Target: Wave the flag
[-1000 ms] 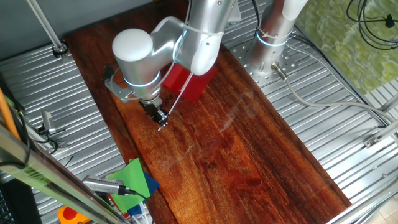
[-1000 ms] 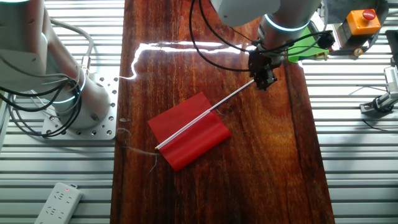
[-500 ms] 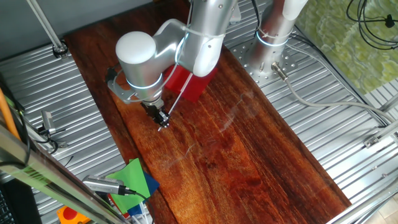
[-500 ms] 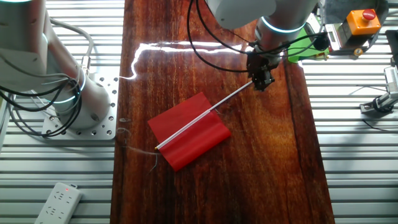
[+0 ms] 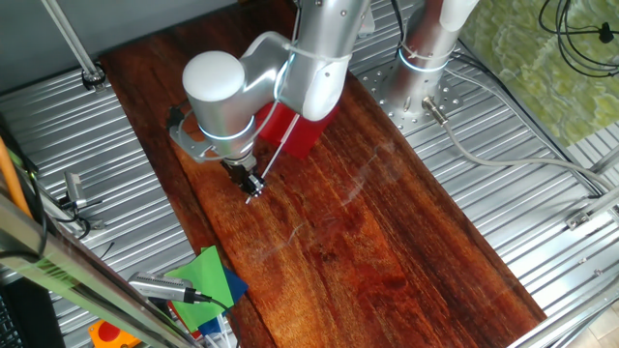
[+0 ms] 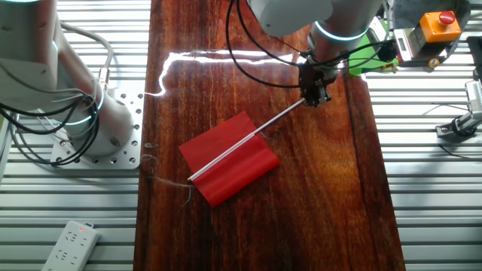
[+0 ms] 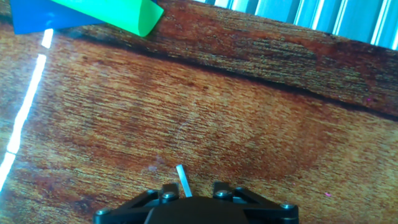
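While my arm (image 5: 290, 72) leans over it, the dark wooden tabletop (image 5: 387, 251) stretches across the ribbed metal bench (image 6: 429, 188), the biggest thing before me. No container shows on it, and nothing sits inside anything. A second arm's base (image 6: 90, 124) stands bolted at one edge.

Next in size, the flag (image 6: 230, 158) lies flat on the wood, its red cloth spread out and its white stick running diagonally across the cloth and out toward me.

Green and blue paper pieces (image 5: 215, 278) lie at a far corner of the tabletop; in the hand view they peek in at the top (image 7: 93, 12).

Smallest, my claw (image 6: 315, 95) is down at the free end of the stick, pinching it: in the hand view the white tip (image 7: 184, 180) pokes up between my fingers (image 7: 165, 194).
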Robot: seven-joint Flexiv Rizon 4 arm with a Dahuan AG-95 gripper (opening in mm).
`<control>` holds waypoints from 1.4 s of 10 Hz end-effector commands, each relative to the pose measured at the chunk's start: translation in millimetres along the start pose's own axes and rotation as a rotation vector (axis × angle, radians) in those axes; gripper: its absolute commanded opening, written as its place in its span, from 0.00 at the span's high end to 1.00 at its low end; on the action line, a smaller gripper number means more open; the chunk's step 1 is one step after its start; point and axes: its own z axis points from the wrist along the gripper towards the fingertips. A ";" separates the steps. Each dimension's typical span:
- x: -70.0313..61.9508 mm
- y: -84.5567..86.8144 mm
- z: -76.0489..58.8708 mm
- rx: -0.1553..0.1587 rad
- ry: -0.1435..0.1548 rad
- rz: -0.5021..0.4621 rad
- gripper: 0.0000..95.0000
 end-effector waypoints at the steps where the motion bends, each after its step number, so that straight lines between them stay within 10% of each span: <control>1: 0.2 -0.5 0.7 0.002 0.002 -0.001 0.80; 8: -0.9 1.0 0.5 -0.049 -0.031 0.055 0.80; 14: -0.7 7.8 0.5 -0.022 -0.029 0.062 0.80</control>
